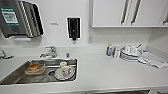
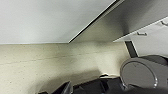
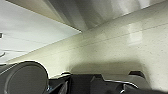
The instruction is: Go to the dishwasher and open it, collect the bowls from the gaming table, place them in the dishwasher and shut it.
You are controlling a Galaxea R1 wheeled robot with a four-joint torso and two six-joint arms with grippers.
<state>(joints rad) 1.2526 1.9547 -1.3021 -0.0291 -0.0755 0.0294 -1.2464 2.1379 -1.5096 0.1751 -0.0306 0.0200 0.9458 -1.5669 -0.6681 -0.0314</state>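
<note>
The dishwasher [image 1: 117, 92] shows as a dark strip at the bottom edge of the head view, under the front lip of the white surface [image 1: 105, 72]. On that surface a steel sink [image 1: 15, 75] holds a plate [image 1: 64, 73] and an orange-filled container [image 1: 35, 69]; stacked plates [image 1: 130, 53] sit near the wall. Both wrist views look along speckled floor [image 2: 37, 67] beside white cabinet fronts, low down. Whether either pincer is open cannot be told.
</note>
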